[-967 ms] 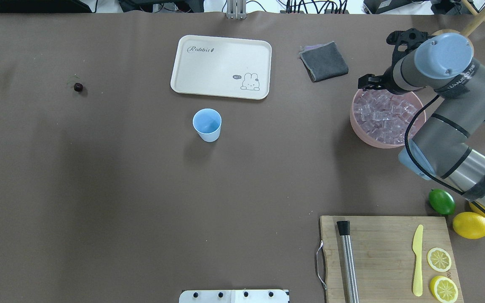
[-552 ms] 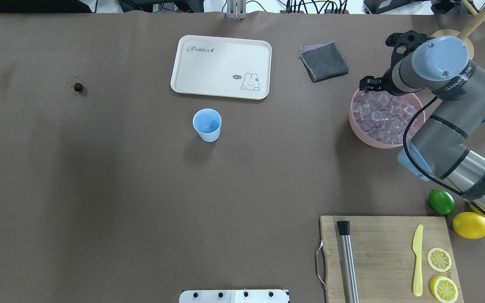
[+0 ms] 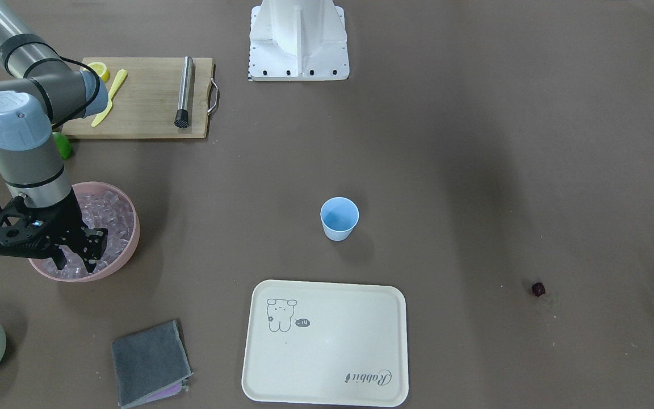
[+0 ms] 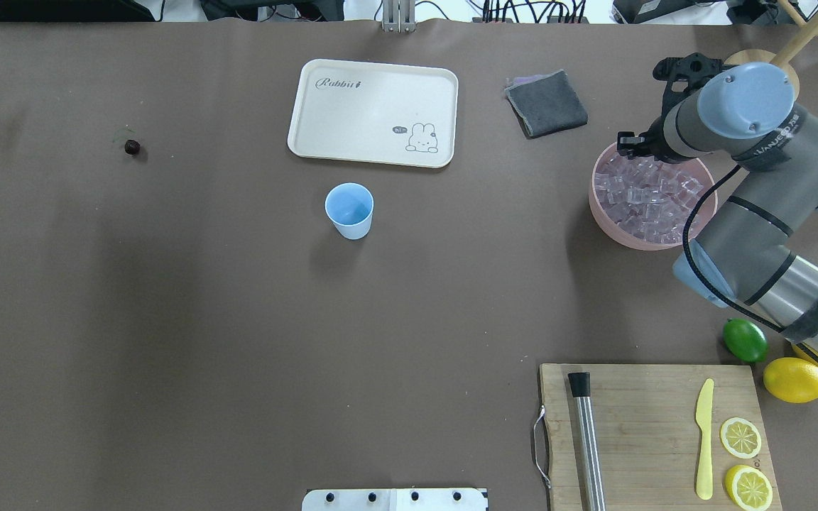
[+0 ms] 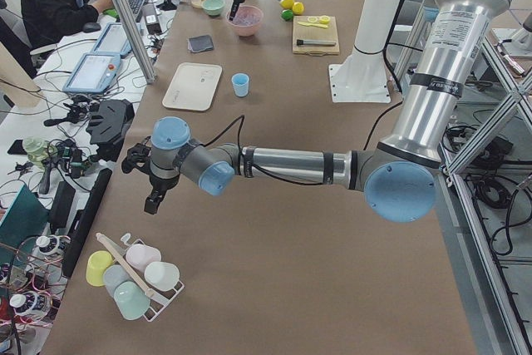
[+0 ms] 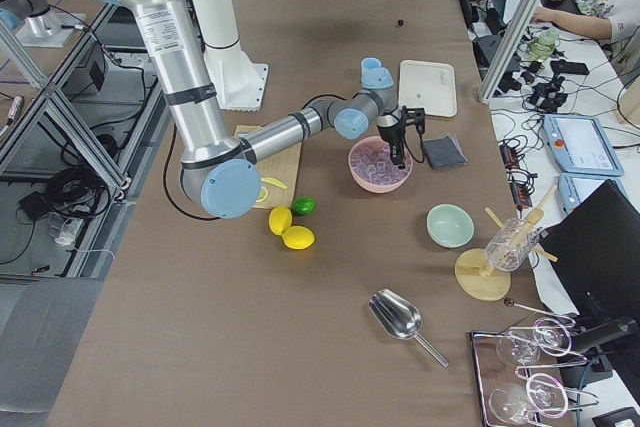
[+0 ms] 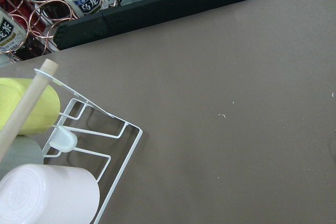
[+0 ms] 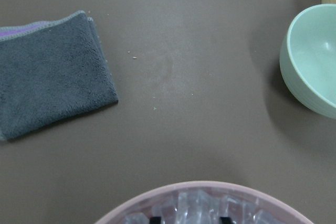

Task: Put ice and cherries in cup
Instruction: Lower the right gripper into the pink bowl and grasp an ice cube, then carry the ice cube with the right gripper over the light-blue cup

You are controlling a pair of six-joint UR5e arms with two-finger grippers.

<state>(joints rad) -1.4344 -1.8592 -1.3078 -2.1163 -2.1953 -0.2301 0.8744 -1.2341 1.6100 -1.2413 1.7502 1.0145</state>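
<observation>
Right gripper point(image 3: 74, 260), jaws spread, tips among small clear glassy ice cubes point(image 4: 647, 195) in wide pink bowl point(image 4: 604, 220) — cubes likely hard, slick, light (pinch one across flat faces). Small light-blue plastic cup point(image 4: 349, 210) well apart, mid-table; tiny dark-red cherry point(image 4: 132, 147) farther off. Left gripper point(image 5: 154, 197) — empty, held above the table; whether open or closed cannot be told.

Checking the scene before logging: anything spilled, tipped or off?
Nothing stands out. The cup stands upright. The ice is all inside the pink bowl, with none on the table. The cherry lies alone on the bare table, far from the cup. The right gripper is open, at the ice.
</observation>
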